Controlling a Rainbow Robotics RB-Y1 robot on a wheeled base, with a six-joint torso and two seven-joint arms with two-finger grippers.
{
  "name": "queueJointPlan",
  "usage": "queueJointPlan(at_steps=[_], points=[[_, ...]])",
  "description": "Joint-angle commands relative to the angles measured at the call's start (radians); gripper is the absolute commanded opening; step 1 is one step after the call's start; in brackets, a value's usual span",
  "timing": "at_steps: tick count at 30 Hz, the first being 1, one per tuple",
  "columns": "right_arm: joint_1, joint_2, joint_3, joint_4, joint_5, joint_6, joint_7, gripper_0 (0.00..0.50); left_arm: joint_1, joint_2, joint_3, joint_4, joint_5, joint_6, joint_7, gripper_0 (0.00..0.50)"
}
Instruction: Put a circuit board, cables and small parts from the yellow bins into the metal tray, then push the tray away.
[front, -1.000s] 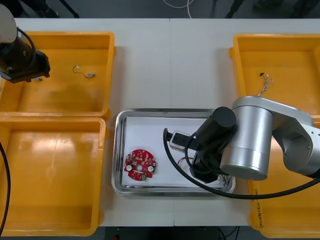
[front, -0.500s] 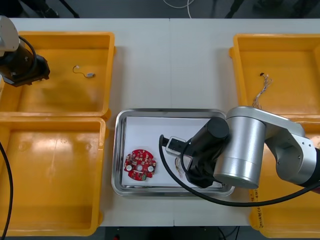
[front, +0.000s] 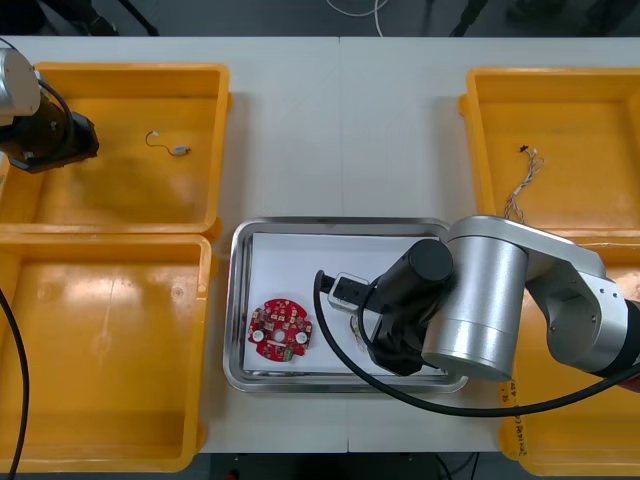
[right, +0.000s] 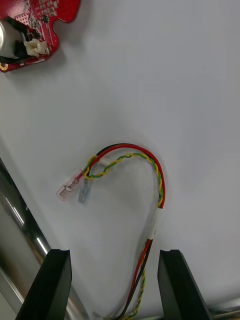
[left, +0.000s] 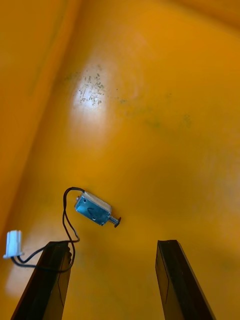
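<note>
My right gripper (right: 115, 287) is open low over the metal tray (front: 240, 300). A red and yellow cable (right: 137, 195) lies loose on the tray's white floor, and its tail runs between the fingers (right: 52, 285) without being pinched. The round red circuit board (front: 281, 330) rests in the tray beside it, its edge (right: 30, 25) showing beyond the cable. My left gripper (left: 112, 282) hangs open over the far left yellow bin (front: 200, 80), just short of a small metal part (left: 95, 210) with a thin black wire and white plug (left: 12, 242).
The right arm (front: 480, 300) covers the tray's right half. The far right bin (front: 475, 110) holds a thin twisted cable (front: 522, 178). The near left bin (front: 205, 250) is bare inside. The left arm (front: 45, 135) sits at the far left bin's outer edge.
The right gripper's fingers have parted and let go of the red and yellow cable, which now lies in the tray. The right arm shifted a little left. The left arm moved down and a little sideways.
</note>
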Motion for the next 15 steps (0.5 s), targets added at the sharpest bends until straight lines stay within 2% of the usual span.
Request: queueJointPlan(at_steps=[1, 8, 15], points=[[0.004, 0.014, -0.039, -0.069, 0.002, 0.069, -0.006, 0.5, -0.057, 0.04, -0.018, 0.022, 0.005, -0.058, -0.107, 0.5], [-0.011, 0.017, -0.17, -0.121, -0.09, 0.194, -0.006, 0.5, -0.056, 0.033, -0.018, 0.071, 0.007, -0.124, -0.127, 0.5], [-0.02, 0.045, -0.307, -0.174, -0.092, 0.336, -0.006, 0.5, -0.056, 0.028, -0.018, 0.083, 0.007, -0.15, -0.13, 0.5]])
